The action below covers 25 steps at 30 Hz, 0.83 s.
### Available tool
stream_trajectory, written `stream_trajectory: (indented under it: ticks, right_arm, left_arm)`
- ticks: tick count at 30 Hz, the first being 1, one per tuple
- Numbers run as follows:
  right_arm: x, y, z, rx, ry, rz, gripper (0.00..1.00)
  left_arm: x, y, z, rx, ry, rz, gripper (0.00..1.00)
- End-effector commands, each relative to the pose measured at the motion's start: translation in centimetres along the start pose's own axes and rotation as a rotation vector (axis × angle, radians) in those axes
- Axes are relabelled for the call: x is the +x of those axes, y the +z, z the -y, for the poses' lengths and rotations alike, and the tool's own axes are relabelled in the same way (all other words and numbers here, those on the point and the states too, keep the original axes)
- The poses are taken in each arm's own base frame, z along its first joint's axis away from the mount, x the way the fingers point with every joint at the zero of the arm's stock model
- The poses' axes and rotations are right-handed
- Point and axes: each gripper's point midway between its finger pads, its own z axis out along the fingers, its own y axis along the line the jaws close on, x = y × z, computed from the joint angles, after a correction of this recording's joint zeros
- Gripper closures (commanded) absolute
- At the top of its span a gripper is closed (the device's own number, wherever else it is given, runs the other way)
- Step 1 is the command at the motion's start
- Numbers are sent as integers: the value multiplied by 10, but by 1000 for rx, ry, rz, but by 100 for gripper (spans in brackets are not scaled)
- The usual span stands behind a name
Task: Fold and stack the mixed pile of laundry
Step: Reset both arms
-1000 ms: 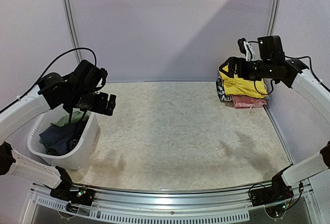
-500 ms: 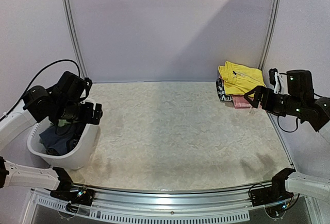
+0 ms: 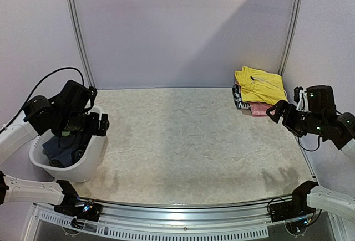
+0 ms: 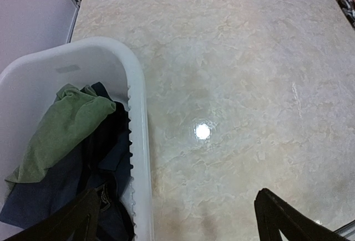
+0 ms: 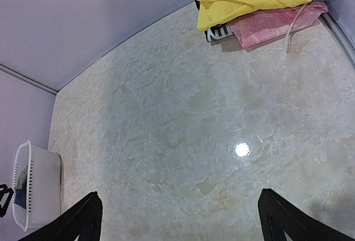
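Inside white tub (image 4: 136,120): olive-green item (image 4: 71,126) atop dark blue items (image 4: 44,198); left jaws apart, right jaws apart.

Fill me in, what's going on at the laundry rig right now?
Neither arm holds anything. The left tool hovers open by the rim of the white tub, which holds an olive-green item and dark blue items not yet folded. The right tool hangs open near the far right corner of the table, where yellow shorts lie folded on top of a pink piece.
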Motion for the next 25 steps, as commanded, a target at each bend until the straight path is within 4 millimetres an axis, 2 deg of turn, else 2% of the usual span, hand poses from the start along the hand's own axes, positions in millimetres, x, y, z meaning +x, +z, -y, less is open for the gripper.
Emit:
stream_trajectory:
  ticks: [1,25]
  right_arm:
    - [-2,2,2,21,2,-3,1]
    - [-2,7,-1,20,-24,-13,1]
  left_arm:
    - [2,5,-2,-7,-20,-8,0]
    - [3,9,0,-9,-16,-17,0]
